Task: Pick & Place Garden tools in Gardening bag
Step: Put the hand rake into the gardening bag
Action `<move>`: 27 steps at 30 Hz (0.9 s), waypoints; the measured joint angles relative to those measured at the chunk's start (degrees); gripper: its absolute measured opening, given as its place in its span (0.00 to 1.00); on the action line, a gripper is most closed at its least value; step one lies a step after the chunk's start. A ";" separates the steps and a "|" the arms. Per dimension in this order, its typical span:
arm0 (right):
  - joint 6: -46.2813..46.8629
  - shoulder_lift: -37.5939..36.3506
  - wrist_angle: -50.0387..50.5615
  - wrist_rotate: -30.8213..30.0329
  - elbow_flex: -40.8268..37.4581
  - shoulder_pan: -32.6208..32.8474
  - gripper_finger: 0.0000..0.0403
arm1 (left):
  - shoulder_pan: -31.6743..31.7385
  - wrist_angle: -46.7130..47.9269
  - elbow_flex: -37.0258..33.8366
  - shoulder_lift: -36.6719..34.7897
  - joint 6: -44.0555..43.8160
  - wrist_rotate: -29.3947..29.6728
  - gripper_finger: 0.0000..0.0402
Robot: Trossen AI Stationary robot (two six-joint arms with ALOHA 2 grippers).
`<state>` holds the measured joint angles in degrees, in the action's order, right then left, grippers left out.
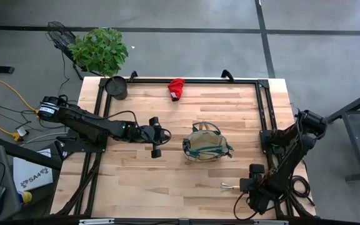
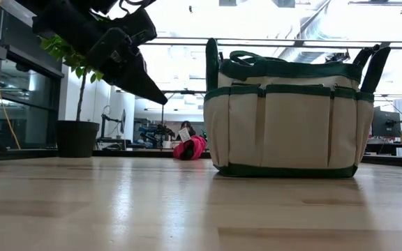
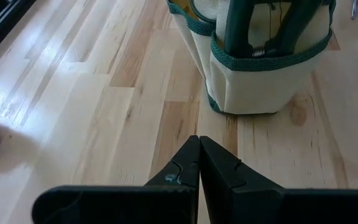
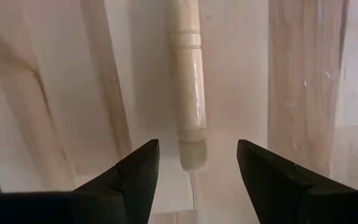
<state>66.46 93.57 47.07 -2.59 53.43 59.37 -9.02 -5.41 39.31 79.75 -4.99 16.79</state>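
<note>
Bright overhead light blows out the low view's background; table (image 2: pixel 187 209) foreground blurred.

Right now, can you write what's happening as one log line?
left gripper: shut, empty, beside bag | right gripper: open over wooden tool handle | red glove: on table, far edge

bare tabletop (image 1: pixel 167 181) around gardening bag (image 1: pixel 207 145), pot (image 1: pixel 116 87) cornered

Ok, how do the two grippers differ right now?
The left gripper is shut and empty, near the gardening bag; the right gripper is open, its fingers either side of a wooden tool handle at the table's near right corner. Neither holds anything.
</note>
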 joint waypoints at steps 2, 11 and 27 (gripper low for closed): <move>0.53 0.99 -0.30 -0.10 0.00 0.00 0.52 | 0.02 -0.05 0.00 0.00 -0.02 -0.72 0.01; 1.42 3.42 -3.61 0.53 0.00 0.04 0.52 | 0.00 -0.46 0.00 0.00 -1.31 -1.66 0.01; 1.22 4.90 -4.20 -0.21 0.09 -0.15 0.38 | 0.00 -0.52 0.00 0.00 -1.31 -1.83 0.01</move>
<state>67.68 98.48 42.87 -2.81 53.52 59.22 -9.02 -5.93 39.31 79.75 -6.31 14.96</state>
